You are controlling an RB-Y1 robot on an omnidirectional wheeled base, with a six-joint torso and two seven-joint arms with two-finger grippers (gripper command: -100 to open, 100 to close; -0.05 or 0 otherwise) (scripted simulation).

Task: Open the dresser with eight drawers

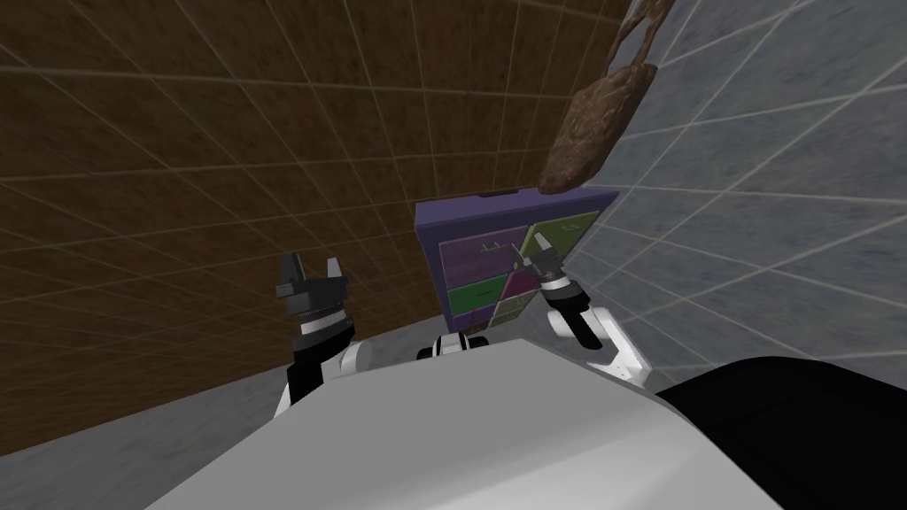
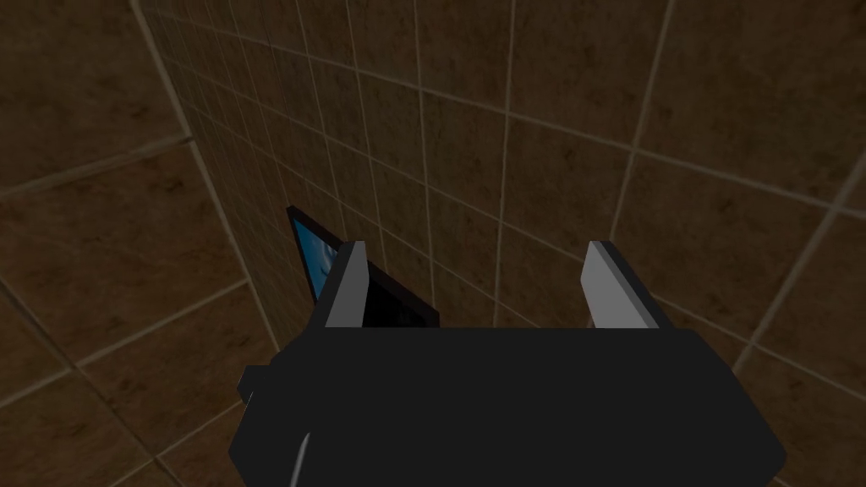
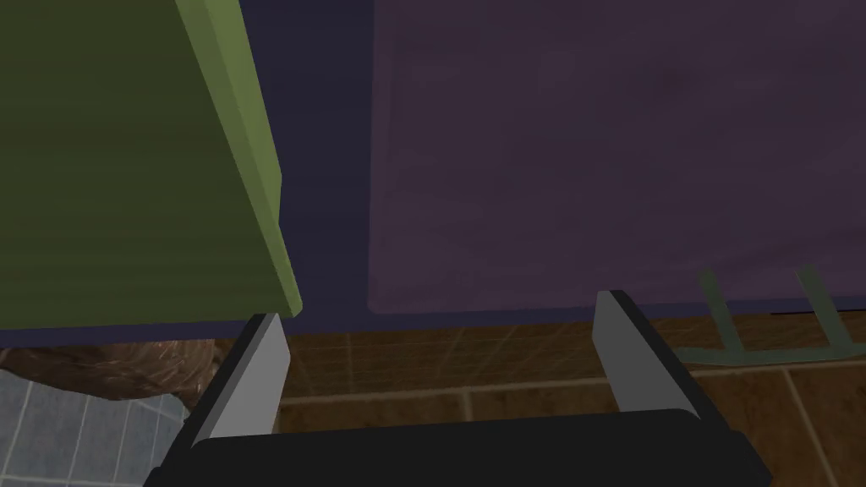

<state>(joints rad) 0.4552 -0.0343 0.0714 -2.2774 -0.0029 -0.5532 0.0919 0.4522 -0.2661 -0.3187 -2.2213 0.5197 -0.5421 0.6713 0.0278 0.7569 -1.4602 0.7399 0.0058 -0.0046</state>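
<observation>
The dresser (image 1: 478, 211) is a dark purple carcass with coloured drawer fronts. It stands in the corner where the brown tiled wall (image 1: 177, 133) meets the blue-grey tiled wall (image 1: 779, 177), under a lumpy brown object (image 1: 593, 124) that hangs over its top edge.

In the right wrist view the frame (image 3: 326, 152) runs as a dark strip between a purple drawer front (image 3: 609, 152) and a green drawer front (image 3: 127, 169). The green front shows its side edge, so it seems to stand a little proud of the frame. I cannot tell whether it is pulled out.

A thin grey-green handle (image 3: 761, 352), a rail on two posts, sits at the edge of the purple front.

The right gripper (image 3: 444, 363) is up close to the dresser face near its top edge, and the head view places it (image 1: 538, 258) in front of the upper drawers. Its fingers (image 3: 254, 372) are spread apart with nothing between them. They straddle the frame strip and part of the purple front, and the handle lies off to the outside of one finger, not in the gap.

I judge this to be the approach: reaching for a handle, with no grip made and no drawer clearly drawn.

The next move calls for a sideways shift of the right hand along the purple front until the rail sits between the fingers. After that comes a close on the rail and a straight pull away from the dresser face.

The left gripper (image 1: 312, 276) is raised out to the left, well apart from the dresser, its fingers (image 2: 345, 287) also spread and empty.
</observation>
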